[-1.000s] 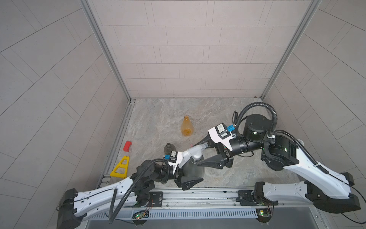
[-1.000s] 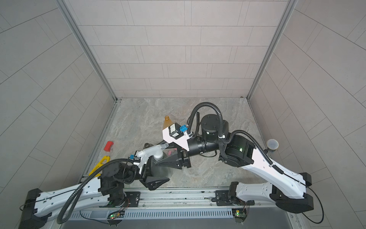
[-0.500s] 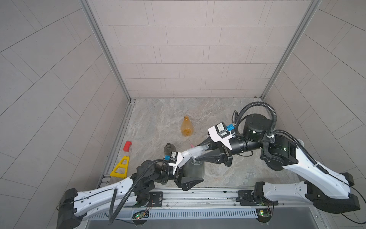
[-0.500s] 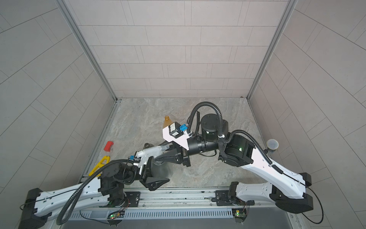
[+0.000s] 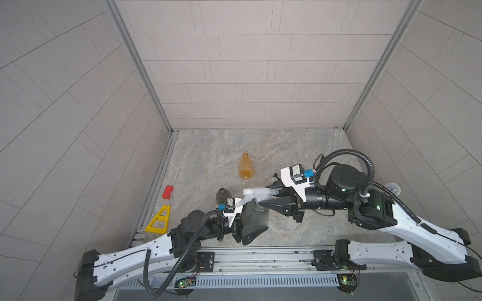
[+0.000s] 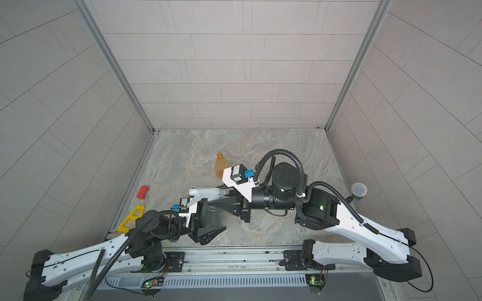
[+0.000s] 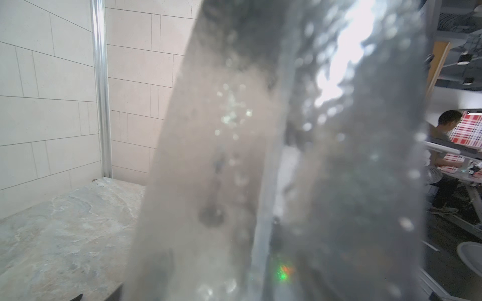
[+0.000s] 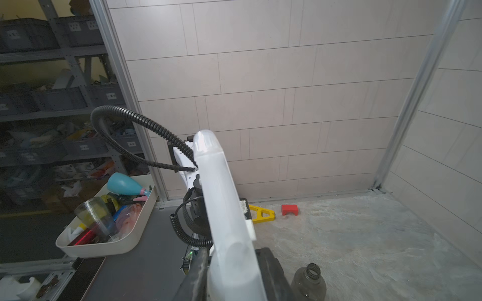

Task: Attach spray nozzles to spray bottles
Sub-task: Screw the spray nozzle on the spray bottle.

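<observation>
A smoky grey spray bottle point(image 5: 254, 217) point(image 6: 212, 217) stands upright near the front edge, with my left gripper point(image 5: 250, 220) shut on its body. It fills the left wrist view point(image 7: 260, 156). On its neck sits a white spray nozzle point(image 5: 259, 193) point(image 6: 208, 193) point(image 8: 224, 208), and my right gripper point(image 5: 268, 195) point(image 8: 232, 273) is shut on the nozzle's rear end from the right. A second grey spray bottle point(image 5: 223, 195) point(image 8: 309, 284) stands open-necked just behind to the left. An orange spray bottle point(image 5: 245, 169) point(image 6: 220, 166) stands farther back. Another nozzle partly shows behind my right gripper.
A red block point(image 5: 167, 192) point(image 8: 289, 209) and a yellow triangular piece point(image 5: 157, 222) point(image 8: 260, 214) lie by the left wall. Outside the cell, a white tray point(image 8: 104, 250) holds several bottles and parts. Tiled walls close in three sides.
My right gripper's jaws, spread wide on either side of the white nozzle a second ago, have closed onto it. The left arm and its bottle have shifted slightly toward the back.
</observation>
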Available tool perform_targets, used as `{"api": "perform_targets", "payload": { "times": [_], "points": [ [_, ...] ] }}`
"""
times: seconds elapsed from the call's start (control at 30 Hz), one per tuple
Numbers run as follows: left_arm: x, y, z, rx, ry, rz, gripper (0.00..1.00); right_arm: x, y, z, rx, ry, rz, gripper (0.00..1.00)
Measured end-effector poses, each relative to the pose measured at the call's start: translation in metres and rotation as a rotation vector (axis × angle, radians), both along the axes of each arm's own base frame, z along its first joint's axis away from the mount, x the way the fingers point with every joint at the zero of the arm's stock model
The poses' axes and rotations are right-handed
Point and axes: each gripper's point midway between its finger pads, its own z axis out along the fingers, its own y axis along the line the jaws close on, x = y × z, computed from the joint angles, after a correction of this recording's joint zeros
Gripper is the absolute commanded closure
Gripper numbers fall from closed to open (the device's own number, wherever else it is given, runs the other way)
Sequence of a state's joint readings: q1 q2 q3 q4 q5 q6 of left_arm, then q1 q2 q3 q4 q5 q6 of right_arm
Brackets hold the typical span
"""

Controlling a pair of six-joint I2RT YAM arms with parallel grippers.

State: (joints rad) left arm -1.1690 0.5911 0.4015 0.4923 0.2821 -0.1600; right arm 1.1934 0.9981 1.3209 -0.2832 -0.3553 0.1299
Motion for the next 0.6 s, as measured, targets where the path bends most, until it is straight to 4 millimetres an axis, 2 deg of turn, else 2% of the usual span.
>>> {"api": "perform_targets", "payload": {
  "times": [0.17,0.4,0.6],
  "points": [
    [0.01,0.0,0.003,0.016,-0.03,0.065,1.0,0.006,-0.001,-0.002,0.026,0.045,-0.155,0.75],
    [0.029,0.003,-0.003,0.041,-0.032,0.178,1.0,0.027,0.001,-0.01,0.044,0.162,-0.47,0.74],
    [0.037,0.005,-0.002,0.033,-0.016,0.225,1.0,0.038,0.002,-0.011,0.04,0.161,-0.639,0.6]
  ]
}}
